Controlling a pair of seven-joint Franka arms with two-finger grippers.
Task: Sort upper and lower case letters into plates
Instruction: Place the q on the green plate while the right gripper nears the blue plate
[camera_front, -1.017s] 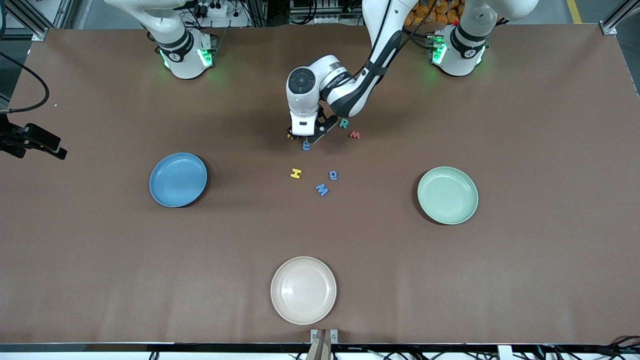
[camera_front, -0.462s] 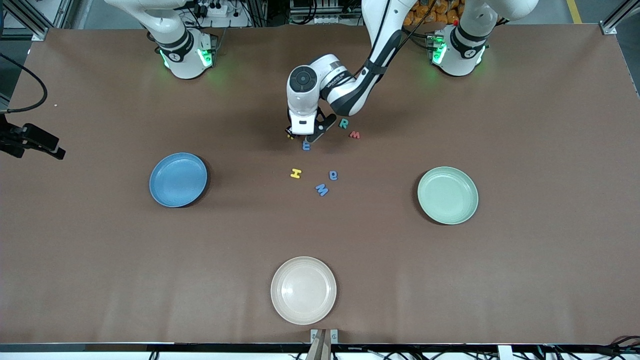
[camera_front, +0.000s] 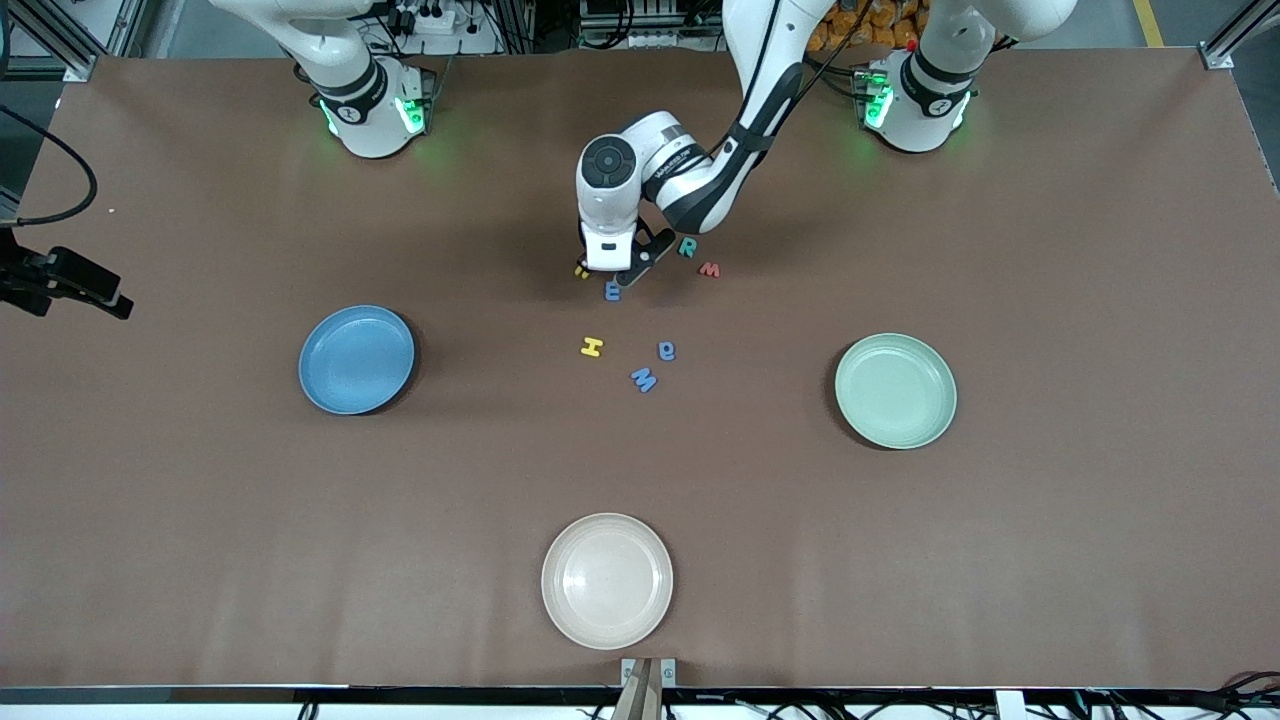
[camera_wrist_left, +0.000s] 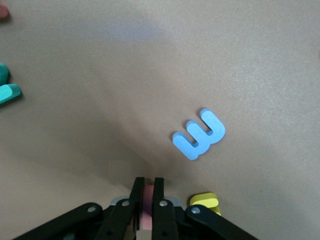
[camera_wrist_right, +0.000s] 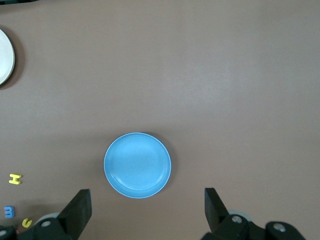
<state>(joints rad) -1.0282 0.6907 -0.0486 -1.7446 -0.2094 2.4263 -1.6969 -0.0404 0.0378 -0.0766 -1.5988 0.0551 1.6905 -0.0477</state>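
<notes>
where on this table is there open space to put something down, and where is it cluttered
Bare tabletop lies between the blue plate and the cream plate, and between the cream plate and the mint plate. It is crowded mid-table around the yellow H, blue M and left gripper.

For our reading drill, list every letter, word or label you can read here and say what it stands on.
yellow H: "H"
blue a: "a"
blue M: "M"
blue E: "E"
teal R: "R"
red letter: "w" or "M", cannot tell
pink letter in the left gripper: hidden
print on the left arm: too small
</notes>
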